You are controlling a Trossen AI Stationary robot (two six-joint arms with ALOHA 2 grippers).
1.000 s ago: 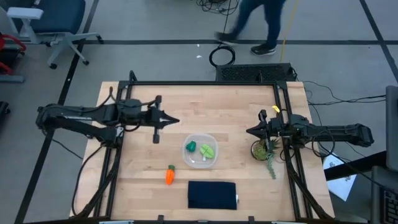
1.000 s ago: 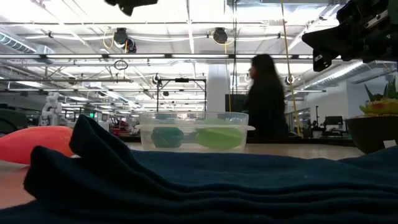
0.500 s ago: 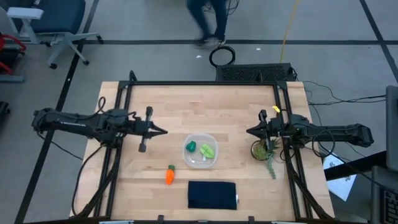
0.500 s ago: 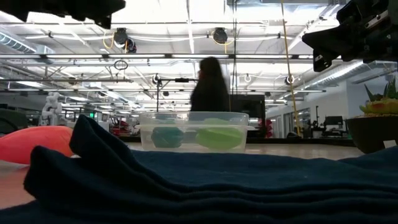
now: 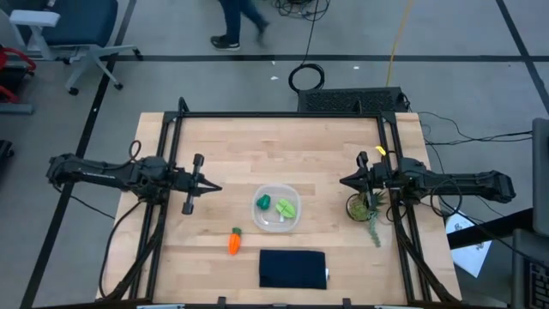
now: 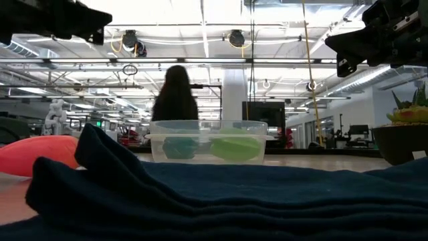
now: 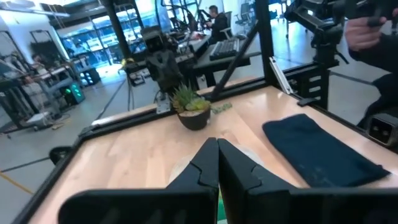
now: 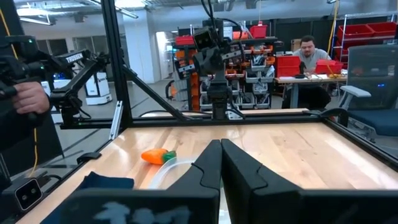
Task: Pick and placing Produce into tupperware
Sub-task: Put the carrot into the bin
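The clear tupperware (image 5: pixel 276 209) stands on the table's middle and holds the dark green round piece (image 5: pixel 263 202) and the light yellow-green leafy piece (image 5: pixel 286 208); the low view shows both inside it (image 6: pixel 208 140). The orange carrot (image 5: pixel 234 241) lies on the wood near the tupperware's near-left corner, also seen in the right wrist view (image 8: pixel 155 155). My left gripper (image 5: pixel 219 187) hovers left of the tupperware, fingers shut (image 7: pixel 217 144), holding nothing. My right gripper (image 5: pixel 341 181) waits right of the tupperware, shut (image 8: pixel 221 144) and empty.
A dark navy cloth (image 5: pixel 292 268) lies flat by the near edge, filling the low view's foreground (image 6: pixel 200 194). A spiky potted plant (image 5: pixel 360 206) stands under the right arm's wrist. A black frame (image 5: pixel 283 114) rims the table. A person walks on the floor beyond the far edge.
My left gripper has drawn back from above the tupperware's far-left side toward the table's left edge and a little toward the near edge, staying shut. The person behind the table has walked from right to left.
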